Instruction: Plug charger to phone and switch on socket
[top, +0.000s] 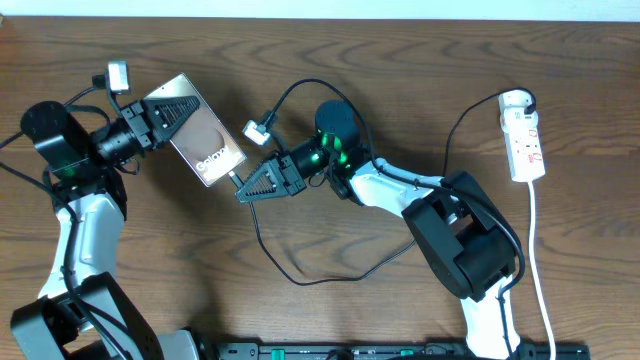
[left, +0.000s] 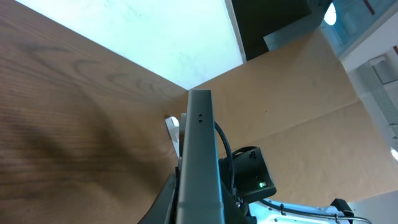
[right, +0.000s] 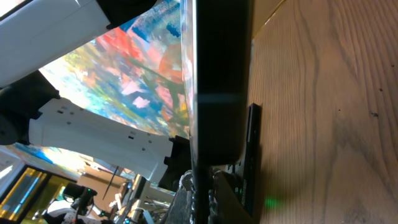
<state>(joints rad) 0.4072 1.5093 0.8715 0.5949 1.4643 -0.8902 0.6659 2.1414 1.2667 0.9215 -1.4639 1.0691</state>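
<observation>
Phone between our two grippers, socket far to the right.
We see the phone (top: 203, 132) slanted over the left-centre of the table (top: 400, 60), with our left gripper (top: 172, 113) at its upper-left end and our right gripper (top: 242, 191) at its lower-right end. The charger (top: 305, 283) loops across the table in front of the right arm. The socket (top: 523, 140) lies well apart, near the right edge.

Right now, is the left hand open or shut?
Shut: in the overhead view the left hand clamps the upper end of the phone.
</observation>
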